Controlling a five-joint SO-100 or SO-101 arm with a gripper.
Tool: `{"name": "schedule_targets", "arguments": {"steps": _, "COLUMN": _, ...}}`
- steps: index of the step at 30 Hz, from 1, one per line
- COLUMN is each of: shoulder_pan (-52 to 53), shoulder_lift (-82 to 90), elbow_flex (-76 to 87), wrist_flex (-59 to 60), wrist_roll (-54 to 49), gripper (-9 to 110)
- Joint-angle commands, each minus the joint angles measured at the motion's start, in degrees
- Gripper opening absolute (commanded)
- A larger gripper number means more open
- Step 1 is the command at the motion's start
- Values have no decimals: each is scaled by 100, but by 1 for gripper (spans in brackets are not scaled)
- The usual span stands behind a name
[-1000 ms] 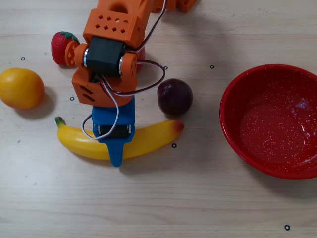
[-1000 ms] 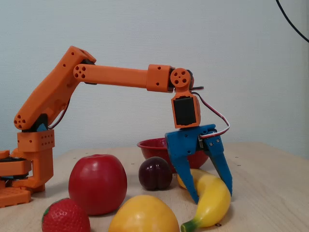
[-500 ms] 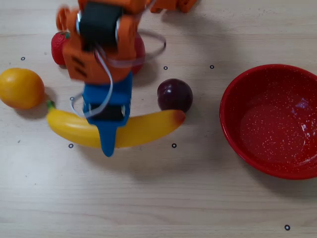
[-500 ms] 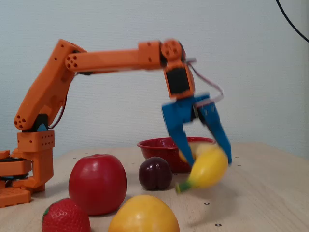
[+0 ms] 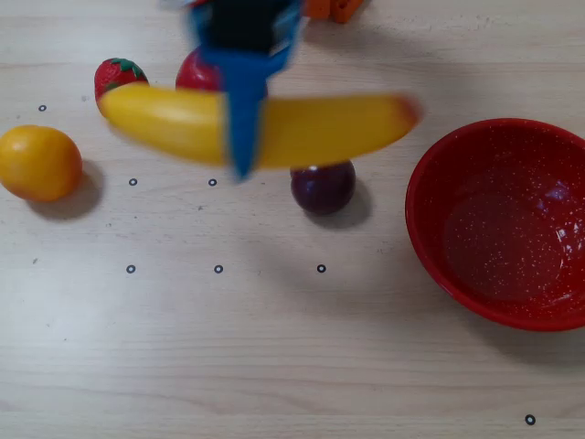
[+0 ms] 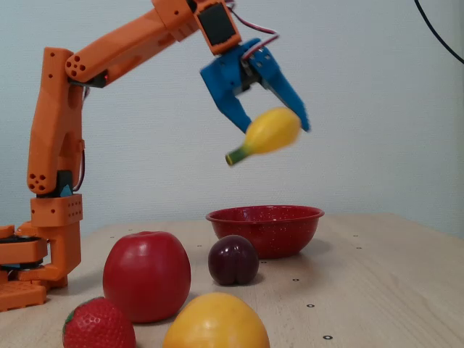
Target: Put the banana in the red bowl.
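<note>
Red bowl point(image 5: 498, 219) sits at right edge of tabletop point(image 5: 274, 347) in overhead view. Blue gripper point(image 6: 272, 123) clamped on banana point(image 6: 268, 133), held high in air over the far-middle of table w/ green stem down in fixed view. Apple point(image 6: 146, 275), orange point(image 5: 38, 163), plum point(image 5: 323, 187), strawberry point(image 5: 117, 75) towards near-left in fixed view.

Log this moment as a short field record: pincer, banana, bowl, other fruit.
pincer: blue pincer shut on the banana, held in the air
banana: clear of the table, not yet over the bowl in the overhead view
red bowl: empty
other fruit: apple, plum, strawberry, orange fruit, all on the table
</note>
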Motion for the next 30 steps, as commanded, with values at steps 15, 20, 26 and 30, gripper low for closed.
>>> {"name": "schedule_targets", "arguments": {"steps": 15, "shoulder_pan": 3234, "shoulder_lift": 642, "elbow_flex": -334, "wrist_flex": -220, "wrist_roll": -510, "gripper": 0}}
{"name": "schedule_targets", "arguments": {"steps": 20, "shoulder_pan": 3797, "shoulder_lift": -9, "elbow_flex": -325, "wrist_flex": -668, "wrist_roll": -387, "gripper": 0}}
{"name": "schedule_targets", "arguments": {"steps": 26, "shoulder_pan": 3981, "shoulder_lift": -694, "elbow_flex": -158, "wrist_flex": -1415, "wrist_roll": -281, "gripper": 0}}
{"name": "schedule_targets", "arguments": {"steps": 30, "shoulder_pan": 3981, "shoulder_lift": -967, "elbow_flex": 141, "wrist_flex": -1951, "wrist_roll": -123, "gripper": 0}}
